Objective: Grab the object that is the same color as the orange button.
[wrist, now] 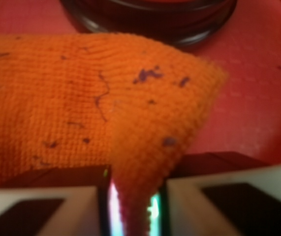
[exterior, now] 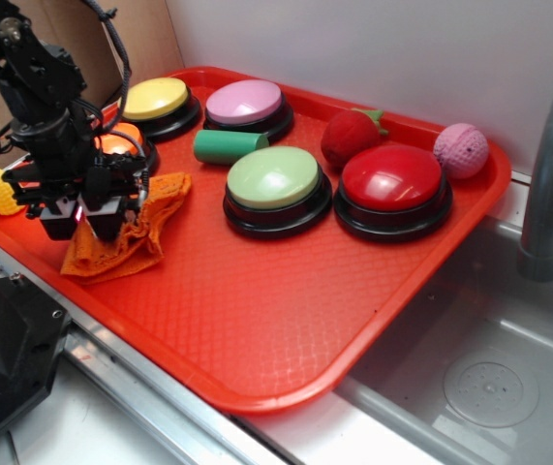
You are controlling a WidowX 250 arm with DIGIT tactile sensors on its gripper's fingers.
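Red plastic tray [exterior: 286, 329] took up most of the exterior shot, sitting next to a grey sink [exterior: 470, 387] with a curved faucet [exterior: 552, 184] at the right and a plain white wall behind; on the tray sat a bunch of big push buttons: a yellow-topped button [exterior: 156, 99], a pink-topped button [exterior: 245, 103], a green-topped button [exterior: 274, 180] and a red-topped button [exterior: 392, 180]; a green cylinder [exterior: 230, 145] lay between the pink and green ones, a red strawberry toy [exterior: 351, 138] sat behind the red one, and a pink ball [exterior: 461, 150] was near the tray's far right rim; the orange button [exterior: 116, 143] was mostly hidden behind the black arm at the left; a little yellow toy corn [exterior: 3, 191] sat at the tray's left edge; the orange cloth rag [exterior: 131, 237] lay near the left edge just in front of the orange button, and the pincer [exterior: 84, 221] was down on it.

Wrist view was way clearer; the rag [wrist: 81, 108] filled most of the frame, woven and speckled with dark bits; the pincer [wrist: 133, 206] was pinching a fold of it between its fingers [wrist: 46, 206]; the black base of a button [wrist: 150, 22] showed along the top edge.
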